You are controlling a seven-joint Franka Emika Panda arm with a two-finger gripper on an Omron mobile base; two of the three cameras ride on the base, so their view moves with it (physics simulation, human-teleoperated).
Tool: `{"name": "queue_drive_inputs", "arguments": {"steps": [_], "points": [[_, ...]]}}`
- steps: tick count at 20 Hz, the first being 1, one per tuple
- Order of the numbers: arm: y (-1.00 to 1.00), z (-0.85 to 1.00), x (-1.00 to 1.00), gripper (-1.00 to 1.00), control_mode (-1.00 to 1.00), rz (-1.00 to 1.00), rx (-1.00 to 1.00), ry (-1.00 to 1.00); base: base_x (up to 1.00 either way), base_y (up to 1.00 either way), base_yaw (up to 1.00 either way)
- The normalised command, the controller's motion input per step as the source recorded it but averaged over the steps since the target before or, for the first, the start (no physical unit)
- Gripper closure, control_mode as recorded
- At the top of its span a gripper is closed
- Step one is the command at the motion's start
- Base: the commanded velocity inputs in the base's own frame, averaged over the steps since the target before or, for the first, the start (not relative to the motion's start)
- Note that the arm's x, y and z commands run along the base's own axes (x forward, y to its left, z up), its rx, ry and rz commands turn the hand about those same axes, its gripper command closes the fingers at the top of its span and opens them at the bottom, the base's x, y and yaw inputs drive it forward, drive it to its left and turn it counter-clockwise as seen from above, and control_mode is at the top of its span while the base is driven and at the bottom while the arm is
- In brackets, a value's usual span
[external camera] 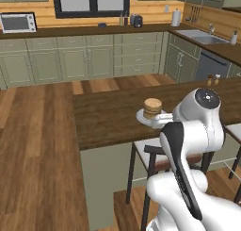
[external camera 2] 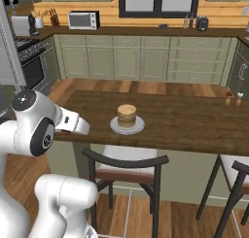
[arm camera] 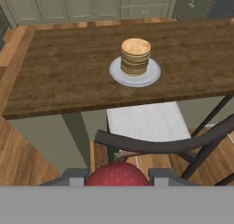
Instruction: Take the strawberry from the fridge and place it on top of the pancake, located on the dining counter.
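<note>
Strawberry: the round red strawberry (arm camera: pixel 117 174) is clamped between the grey fingertips (arm camera: pixel 73 176), at 6 o'clock in the hand view.
Pancake: the tan stacked pancake (arm camera: pixel 135 56) is seen at 12 o'clock on a round pale plate (arm camera: pixel 119 74).
Counter: the dark-brown wooden dining counter (arm camera: pixel 64 77) carries the plate.

- The dining counter (arm camera: pixel 59 77) has a dark, grained, matt wooden top.
- The plate (arm camera: pixel 119 76) looks smooth, pale and faintly glossy.
- The pancake (arm camera: pixel 135 56) stack is matt and golden-brown.
- The strawberry (arm camera: pixel 117 175) has glossy red skin.
- The stool (arm camera: pixel 151 143) has a dark matt frame and a pale cloth-like seat.
</note>
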Motion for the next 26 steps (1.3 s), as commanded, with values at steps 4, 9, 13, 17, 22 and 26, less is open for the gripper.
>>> {"name": "queue_drive_inputs", "arguments": {"steps": [4,9,13,17,22,26], "points": [[0.00,0.00,0.00,1.00,1.00,0.00,0.00,0.00,0.29,-0.18,-0.02],[0.00,0.00,0.00,1.00,1.00,0.00,0.00,0.00,0.16,-0.14,-0.04],[0.00,0.00,0.00,1.00,1.00,0.00,0.00,0.00,0.00,0.00,0.00],[0.00,0.00,0.00,1.00,1.00,0.00,0.00,0.00,0.15,0.00,0.00],[-0.02,0.07,0.97,1.00,-1.00,0.00,0.00,0.01,0.00,0.00,0.00],[-0.17,0.10,1.00,1.00,-1.00,0.00,0.00,0.08,0.00,0.00,0.00]]}}
